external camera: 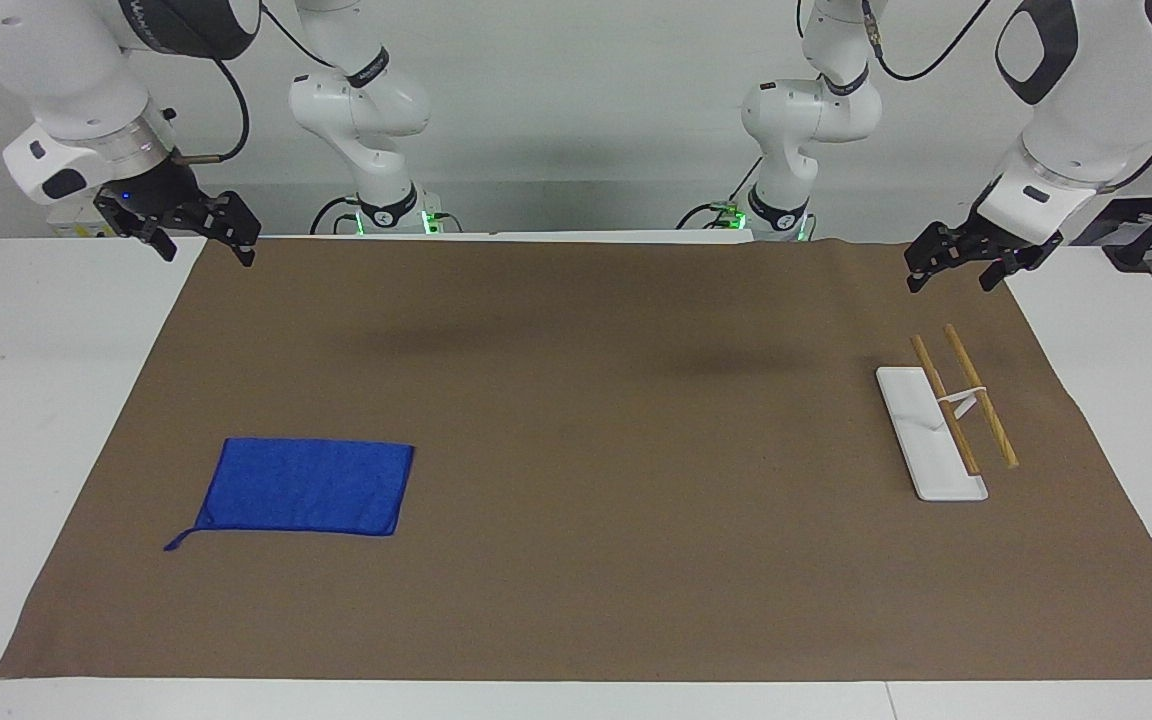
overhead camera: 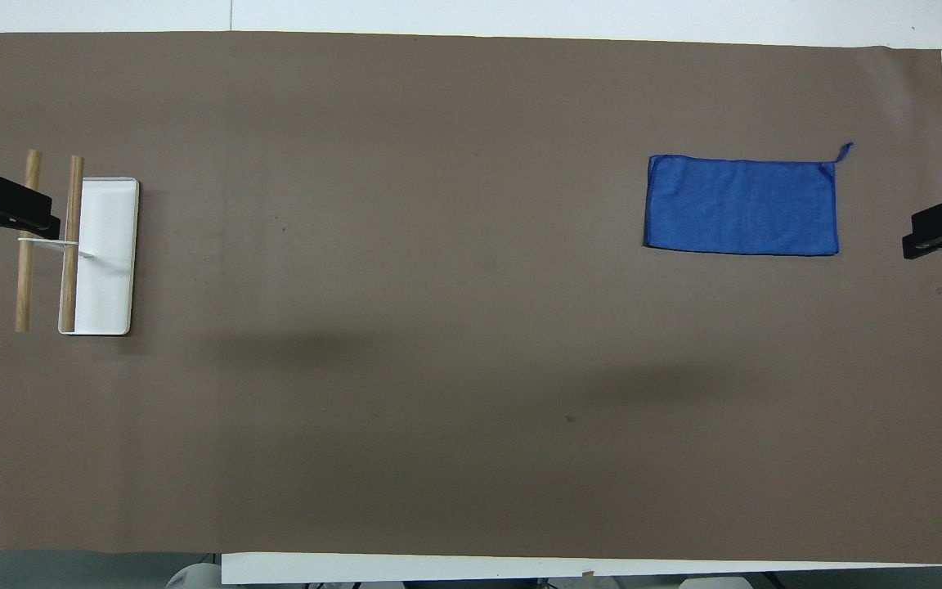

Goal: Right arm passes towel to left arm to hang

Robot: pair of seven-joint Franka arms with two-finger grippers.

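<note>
The blue towel (external camera: 306,487) lies flat on the brown mat (external camera: 576,400) toward the right arm's end of the table, its corner loop pointing away from the robots. It also shows in the overhead view (overhead camera: 741,204). My right gripper (external camera: 208,250) hangs open and empty in the air over the mat's edge at its own end, apart from the towel. My left gripper (external camera: 951,282) hangs open and empty over the mat's edge at the left arm's end, above the rack. Both arms wait.
A white tray (external camera: 921,440) with two wooden rods (external camera: 981,395) held on a small white stand sits on the mat toward the left arm's end; it also shows in the overhead view (overhead camera: 111,270). White table (external camera: 46,400) borders the mat.
</note>
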